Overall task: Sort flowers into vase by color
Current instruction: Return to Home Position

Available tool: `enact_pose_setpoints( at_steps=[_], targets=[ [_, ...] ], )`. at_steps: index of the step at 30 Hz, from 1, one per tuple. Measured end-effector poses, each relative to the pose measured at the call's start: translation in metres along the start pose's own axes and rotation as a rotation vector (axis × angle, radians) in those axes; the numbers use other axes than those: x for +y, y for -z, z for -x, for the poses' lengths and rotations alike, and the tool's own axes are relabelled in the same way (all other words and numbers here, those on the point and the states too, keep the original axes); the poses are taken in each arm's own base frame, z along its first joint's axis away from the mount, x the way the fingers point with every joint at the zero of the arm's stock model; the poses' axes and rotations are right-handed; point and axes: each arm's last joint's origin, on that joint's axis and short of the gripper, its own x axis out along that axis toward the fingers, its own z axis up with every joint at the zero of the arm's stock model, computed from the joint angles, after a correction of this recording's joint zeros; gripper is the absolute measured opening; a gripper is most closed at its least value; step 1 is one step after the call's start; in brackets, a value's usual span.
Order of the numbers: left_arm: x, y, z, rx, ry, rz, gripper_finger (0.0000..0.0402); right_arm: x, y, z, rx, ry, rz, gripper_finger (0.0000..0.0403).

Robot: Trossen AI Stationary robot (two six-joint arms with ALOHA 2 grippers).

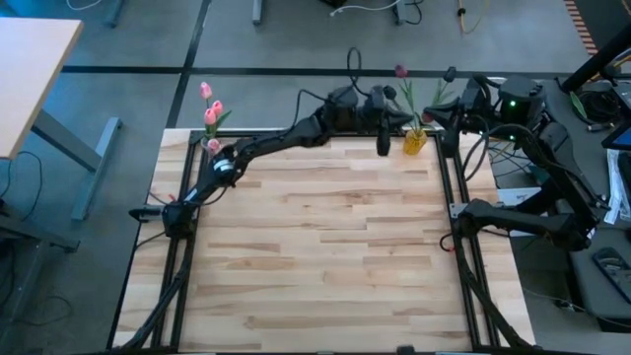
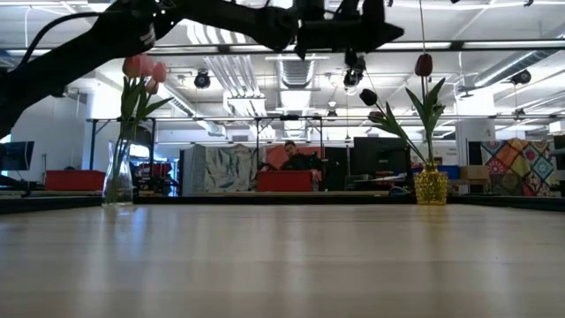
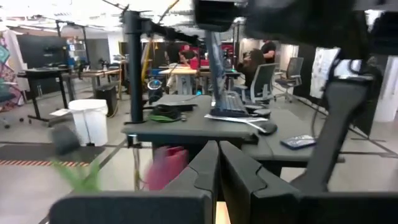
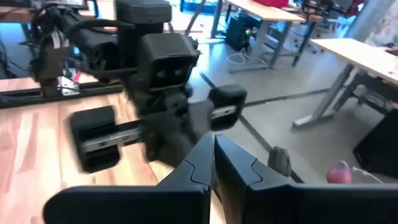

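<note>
The light wooden table [image 1: 315, 266] shows open planks from its middle to the near edge. The left gripper [image 1: 383, 145], clenched empty, hangs high just beside the yellow glass vase [image 1: 415, 142] of dark maroon tulips [image 2: 425, 64]. The right gripper [image 4: 214, 143], clenched empty, faces it. Pink tulips [image 2: 141, 66] stand in the clear glass vase [image 2: 116, 181] at the far-left corner.

The left arm [image 1: 266, 148] is stretching far across toward the right side, and the left gripper [image 3: 218, 149] is holding its fingers together. The right arm [image 1: 537, 225] is sitting folded, with the right gripper [image 4: 214, 144] likewise closed.
</note>
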Motion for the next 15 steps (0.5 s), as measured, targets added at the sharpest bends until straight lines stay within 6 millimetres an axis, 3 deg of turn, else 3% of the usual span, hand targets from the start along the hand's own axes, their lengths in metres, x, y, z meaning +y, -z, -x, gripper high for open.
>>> enact_pose_setpoints(
  at_steps=[5, 15],
  targets=[
    [-0.028, 0.011, -0.008, 0.029, -0.008, 0.006, 0.0, 0.004, 0.006, 0.0, -0.013, -0.091, 0.002, 0.0009],
    [-0.084, 0.074, -0.008, 0.038, 0.007, 0.107, 0.0, 0.017, 0.014, 0.029, -0.084, -0.118, 0.016, 0.0009]
  ],
)
